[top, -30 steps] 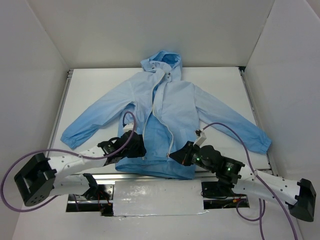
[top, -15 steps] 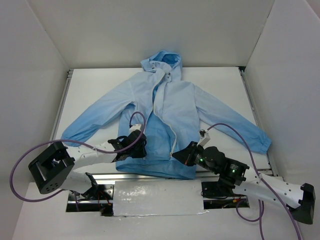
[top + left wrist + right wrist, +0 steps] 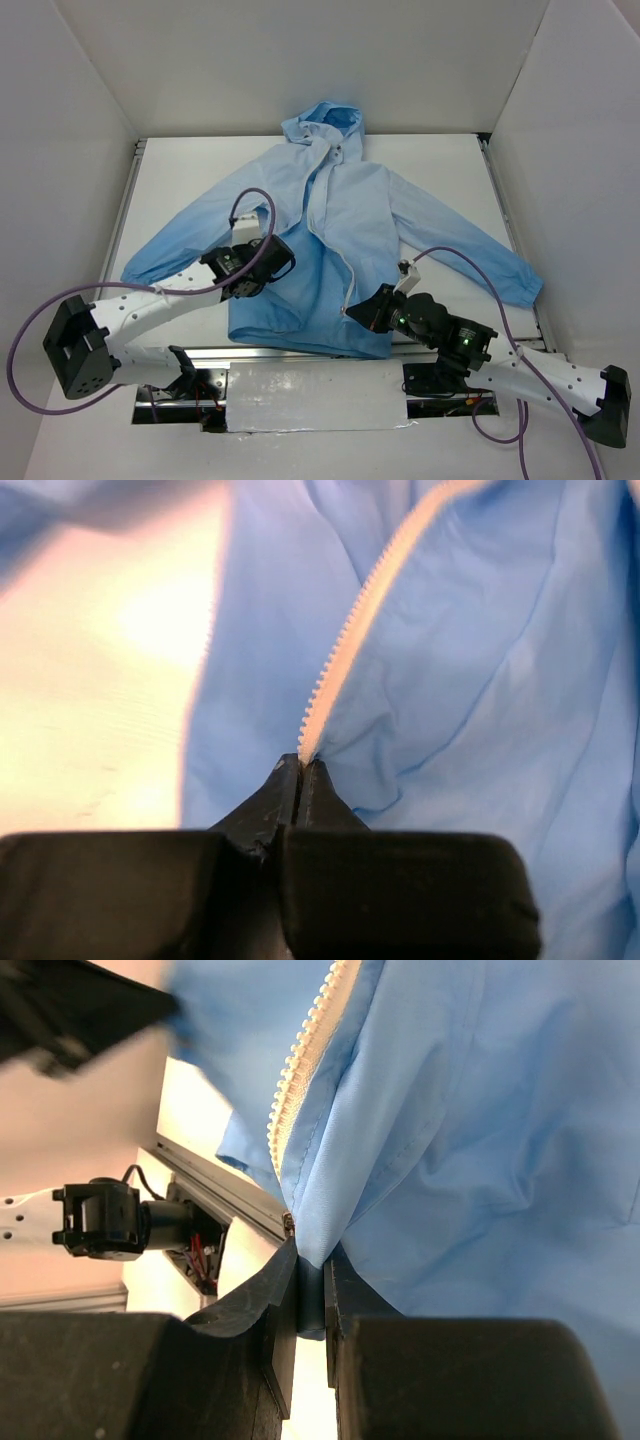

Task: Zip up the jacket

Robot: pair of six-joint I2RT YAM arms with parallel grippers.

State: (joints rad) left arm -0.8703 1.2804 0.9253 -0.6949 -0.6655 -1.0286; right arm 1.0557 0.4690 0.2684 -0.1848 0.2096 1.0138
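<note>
The left gripper (image 3: 300, 765), clamped on the zipper edge (image 3: 345, 645) at its tips, has lifted that side of the jacket (image 3: 350, 210) away from the right gripper (image 3: 310, 1260), itself clamped on the opposite edge, so the halves probably still need aligning.

Logging two arms, both on the near side of the jacket (image 3: 335, 215).

- Showing white tubular links on the left arm (image 3: 150, 300) and the right arm (image 3: 545, 375), each dotted with rows of small dark screw holes.
- Ending in boxy black housings outboard of the jacket's hem corners.
- Carrying black wrist modules.
- Glowing with small green indicator lights (image 3: 400, 320) on the right module, just to the right of the jacket's hem.
- Looping a thin purple left cable (image 3: 252, 192) and right cable (image 3: 452, 249) off the wrists.
- Tapering into matte black wedge fingers on the left gripper (image 3: 300, 765) and the right gripper (image 3: 310, 1260).
</note>
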